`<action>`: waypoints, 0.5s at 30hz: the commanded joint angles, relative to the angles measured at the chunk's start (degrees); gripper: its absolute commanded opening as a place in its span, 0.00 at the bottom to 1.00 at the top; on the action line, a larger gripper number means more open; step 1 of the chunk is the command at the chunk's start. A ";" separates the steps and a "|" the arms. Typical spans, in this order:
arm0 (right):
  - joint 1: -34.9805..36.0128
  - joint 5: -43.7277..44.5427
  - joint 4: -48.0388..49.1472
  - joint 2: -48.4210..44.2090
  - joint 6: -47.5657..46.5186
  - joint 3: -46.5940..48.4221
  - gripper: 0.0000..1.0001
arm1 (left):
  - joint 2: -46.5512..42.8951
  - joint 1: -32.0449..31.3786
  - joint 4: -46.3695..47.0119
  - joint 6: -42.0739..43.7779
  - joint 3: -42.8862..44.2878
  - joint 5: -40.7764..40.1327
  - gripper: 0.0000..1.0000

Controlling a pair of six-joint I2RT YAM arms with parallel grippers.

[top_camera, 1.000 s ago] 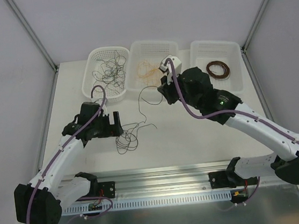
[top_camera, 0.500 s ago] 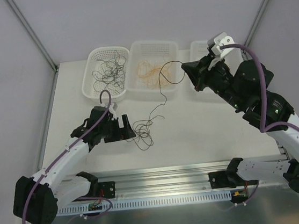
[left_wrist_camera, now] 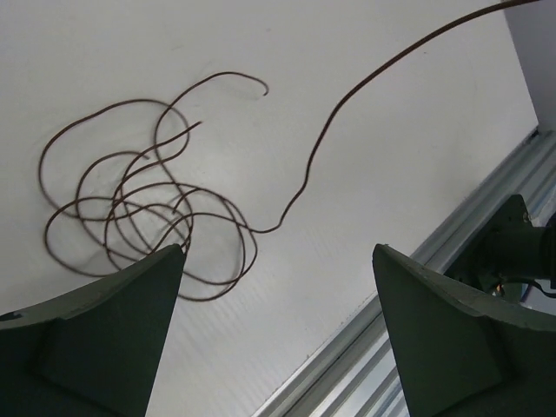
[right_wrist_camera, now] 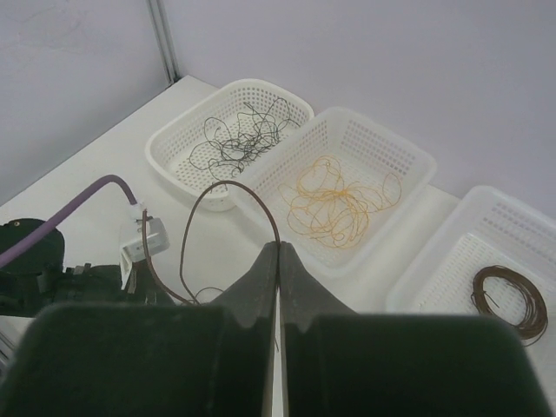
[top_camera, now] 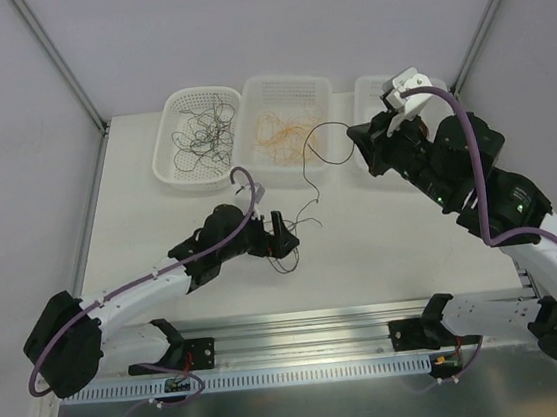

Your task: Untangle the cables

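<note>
A thin brown cable (top_camera: 303,165) runs from my right gripper (top_camera: 356,134), arcs left, then drops to a small tangle of loops (top_camera: 284,258) on the white table. The right gripper (right_wrist_camera: 278,246) is shut on this cable (right_wrist_camera: 228,182) and holds it raised in front of the baskets. In the left wrist view the brown loops (left_wrist_camera: 130,217) lie just beyond the left fingertip. My left gripper (top_camera: 282,236) hovers low at the tangle with its jaws wide, nothing between them (left_wrist_camera: 278,252). Black cables (right_wrist_camera: 239,139) lie in the left basket and orange ones (right_wrist_camera: 343,200) in the middle basket.
Three white baskets line the far edge: left (top_camera: 179,169), middle (top_camera: 289,81), right (top_camera: 370,87), the last partly hidden by my right arm. It holds a neatly wound dark-brown ring (right_wrist_camera: 512,300). A metal rail (top_camera: 302,322) runs along the near table edge.
My left arm has reached right, following the tangle, which slid right across the table. The right gripper rose and swung right with the cable, then shifted slightly.
</note>
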 commanded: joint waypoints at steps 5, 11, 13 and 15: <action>0.04 2.26 -0.45 -3.67 -0.87 1.28 0.01 | 10.41 -5.89 23.77 9.02 0.26 -2.72 0.90; 0.12 4.01 -0.53 -6.13 -0.78 -2.32 0.01 | 18.59 -5.89 26.86 8.15 4.56 -2.65 0.60; 0.04 6.72 -0.97 -7.62 -1.13 -3.81 0.01 | 17.90 -5.89 26.17 7.88 5.44 -1.76 0.06; -0.14 8.84 -1.24 -8.68 -1.48 -7.06 0.01 | 14.58 -5.81 20.47 8.58 7.80 -3.95 0.00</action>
